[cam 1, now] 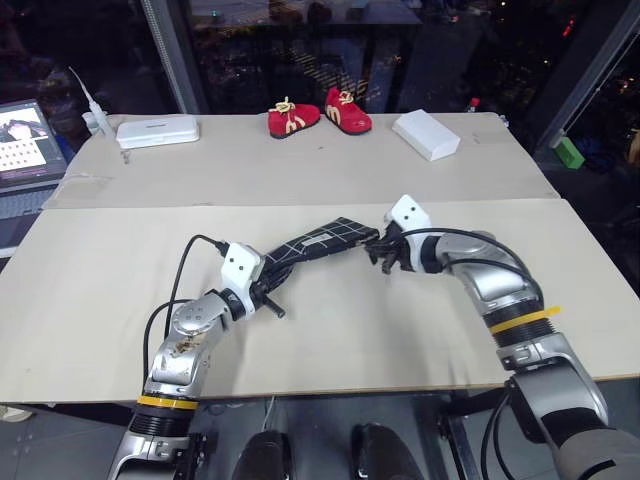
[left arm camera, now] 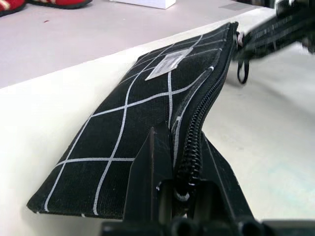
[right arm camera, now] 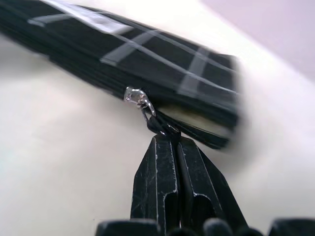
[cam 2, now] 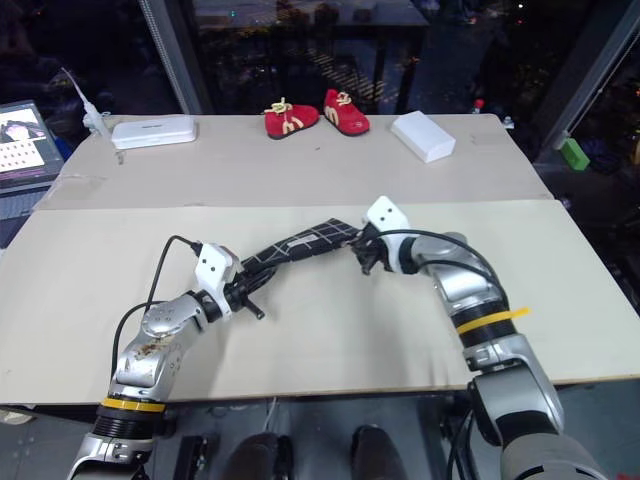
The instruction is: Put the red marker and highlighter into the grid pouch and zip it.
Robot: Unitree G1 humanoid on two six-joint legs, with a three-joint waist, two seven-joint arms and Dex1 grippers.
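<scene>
Nearest in, L gripper point(cam 1: 268, 290) is clamped on the near-left end of the grid pouch point(cam 1: 320, 240), fingers point(left arm camera: 157, 162) pinched on the fabric right at the zipper line. Pouch is held up off the table point(cam 1: 100, 300), stretched between both arms, running from near-left to far-right w/ the white label point(left arm camera: 170, 64) facing up.

R gripper point(cam 1: 385, 252) sits at the far-right end, fingers together on the black zipper pull strap point(right arm camera: 160, 125); silver slider point(right arm camera: 135, 96) is just beside the corner of the pouch in the R wrist view.

Red marker & highlighter: can't see either on the table, so prob. already inside the pouch, but can't confirm since contents are hidden.

Step in hand, as I read it: the zip stage. Zipper teeth look closed along the stretch seen from the L wrist, and slider looks near the end of its run, though a pale sliver shows at the corner next to it, so maybe a bit left to go.

Next move calls for: L keeps firm hold as anchor, R pulls strap straight along the zipper line to the stop, no twisting. Then check seam is shut before either side lets go.

Far side of table: red shoes point(cam 1: 318, 114), two white boxes point(cam 1: 157, 131), laptop point(cam 1: 25, 150) at far-left; none in the way.
</scene>
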